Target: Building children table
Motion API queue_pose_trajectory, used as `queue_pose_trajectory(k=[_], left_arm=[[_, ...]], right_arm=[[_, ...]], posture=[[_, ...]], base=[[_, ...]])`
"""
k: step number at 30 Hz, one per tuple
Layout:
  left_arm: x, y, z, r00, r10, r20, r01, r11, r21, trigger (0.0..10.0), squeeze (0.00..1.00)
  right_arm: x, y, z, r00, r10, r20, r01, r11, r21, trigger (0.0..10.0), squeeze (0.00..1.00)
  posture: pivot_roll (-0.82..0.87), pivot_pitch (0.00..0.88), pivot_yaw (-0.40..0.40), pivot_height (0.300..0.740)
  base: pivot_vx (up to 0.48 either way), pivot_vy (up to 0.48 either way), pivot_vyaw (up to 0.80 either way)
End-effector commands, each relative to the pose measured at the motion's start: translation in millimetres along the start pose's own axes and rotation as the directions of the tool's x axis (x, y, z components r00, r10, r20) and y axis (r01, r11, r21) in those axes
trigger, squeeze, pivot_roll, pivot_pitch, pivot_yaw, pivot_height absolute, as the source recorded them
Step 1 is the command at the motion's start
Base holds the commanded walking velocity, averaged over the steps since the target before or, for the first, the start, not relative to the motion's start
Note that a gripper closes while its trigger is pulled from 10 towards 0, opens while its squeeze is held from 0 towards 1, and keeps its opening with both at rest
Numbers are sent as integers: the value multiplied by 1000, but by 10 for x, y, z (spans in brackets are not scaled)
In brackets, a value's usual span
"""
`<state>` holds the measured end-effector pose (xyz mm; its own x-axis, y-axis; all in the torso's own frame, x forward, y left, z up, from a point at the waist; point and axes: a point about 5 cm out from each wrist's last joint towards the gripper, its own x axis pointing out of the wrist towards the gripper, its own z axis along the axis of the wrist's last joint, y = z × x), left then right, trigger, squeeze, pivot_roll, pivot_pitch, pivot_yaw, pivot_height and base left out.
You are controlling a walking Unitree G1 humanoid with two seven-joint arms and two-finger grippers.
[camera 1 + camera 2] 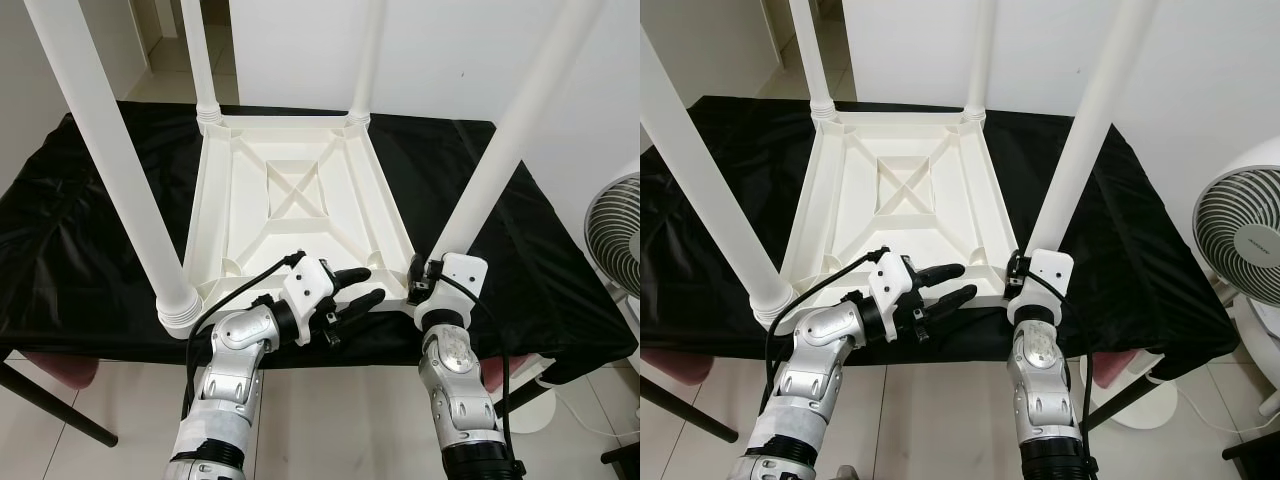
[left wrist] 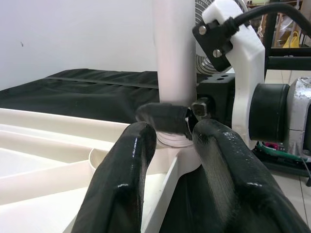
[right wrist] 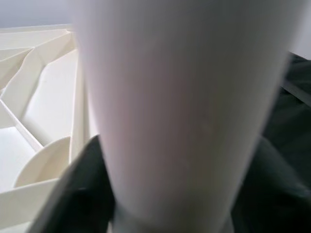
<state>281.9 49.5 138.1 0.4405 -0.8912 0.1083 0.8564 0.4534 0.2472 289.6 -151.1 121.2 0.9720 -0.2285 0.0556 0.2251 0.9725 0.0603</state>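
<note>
right now the tabletop (image 1: pixel 300 200) lies upside down on the black cloth (image 1: pixel 80 240), four legs up. my right gripper (image 1: pixel 418 283) clasps the 4 o'clock leg (image 1: pixel 490 170) at its base; my left gripper (image 1: pixel 355 290) hovers released alongside. if i twist off-axis, that leg could cross-thread or lean.

Kids' table (image 1: pixel 300 200) sits flipped on the counter (image 1: pixel 80 250), legs up; fan (image 1: pixel 615 235) off to the right, both hands at its near edge.
</note>
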Motion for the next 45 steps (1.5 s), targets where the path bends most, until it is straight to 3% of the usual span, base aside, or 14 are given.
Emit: queue_pose_trajectory(k=[1, 4, 6, 8, 9, 13, 14, 15, 16, 19, 21, 34, 35, 45], left_arm=[[-48, -209, -206, 979, 198, -48, -202, 973, -109, 10000, 0], [-48, -209, -207, 979, 200, -48, -205, 973, -110, 10000, 0], [-43, -212, -207, 978, 203, -48, -207, 972, -113, 10000, 0], [-43, -212, -207, 978, 203, -48, -207, 972, -113, 10000, 0], [-42, -211, -206, 978, 203, -48, -207, 972, -113, 10000, 0], [-42, -210, -207, 978, 204, -48, -208, 971, -114, 10000, 0], [-47, -208, -211, 978, 204, -50, -209, 971, -114, 10000, 0], [-47, -208, -211, 978, 204, -50, -209, 971, -114, 10000, 0], [-51, -211, -217, 978, 202, -53, -207, 972, -114, 10000, 0], [-54, -213, -220, 978, 201, -55, -206, 972, -114, 10000, 0], [-67, -246, -278, 978, 180, -101, -189, 977, -96, 10000, 0], [-170, -300, -467, 963, 190, -189, -211, 973, -97, 10000, 0], [-186, -295, -475, 962, 191, -195, -212, 973, -93, 10000, 0], [-243, -269, -511, 955, 193, -224, -214, 974, -73, 10000, 0]], right_arm=[[-59, -51, -133, 998, -21, -65, 23, 1000, 19, 10000, 1000], [-44, -45, -107, 999, 16, -46, -15, 999, 34, 10000, 1000], [4, -68, -12, 993, 121, 6, -121, 990, 74, 10000, 1000], [4, -68, -12, 993, 121, 6, -121, 990, 74, 10000, 1000], [26, -81, 20, 981, 194, 15, -195, 979, 65, 10000, 1000], [42, -91, 44, 964, 267, 18, -267, 963, 44, 10000, 1000], [64, -131, 57, 930, 366, 7, -366, 930, 11, 10000, 0], [64, -131, 57, 930, 366, 7, -366, 930, 11, 10000, 0], [80, -187, 66, 879, 477, -12, -477, 878, -38, 10000, 0], [86, -229, 69, 841, 539, -30, -540, 839, -68, 10000, 0], [116, -308, 65, 748, 660, -72, -664, 740, -106, 10000, 0], [176, -330, 52, 675, 730, -107, -737, 663, -130, 10000, 0], [183, -338, 44, 674, 731, -108, -738, 662, -128, 0, 0], [195, -376, -19, 658, 743, -124, -753, 654, -74, 0, 0]], posture=[[51, 13, -33, 740], [51, 13, -33, 740], [49, 14, -35, 740], [49, 14, -35, 740], [49, 16, -36, 740], [47, 17, -35, 740], [45, 21, -34, 740], [45, 21, -34, 740], [43, 25, -30, 740], [43, 25, -30, 740], [40, 32, -25, 740], [56, 45, -31, 740], [59, 46, -32, 740], [65, 42, -30, 740]], base=[[0, 0, 0], [0, 0, 0], [0, 0, 0], [0, 0, 0], [0, 0, 0], [0, 0, 0], [0, 0, 0], [0, 0, 0], [0, 0, 0], [0, 0, 0], [0, 0, 0], [0, 0, 0], [0, 0, 0], [0, 0, 0]])
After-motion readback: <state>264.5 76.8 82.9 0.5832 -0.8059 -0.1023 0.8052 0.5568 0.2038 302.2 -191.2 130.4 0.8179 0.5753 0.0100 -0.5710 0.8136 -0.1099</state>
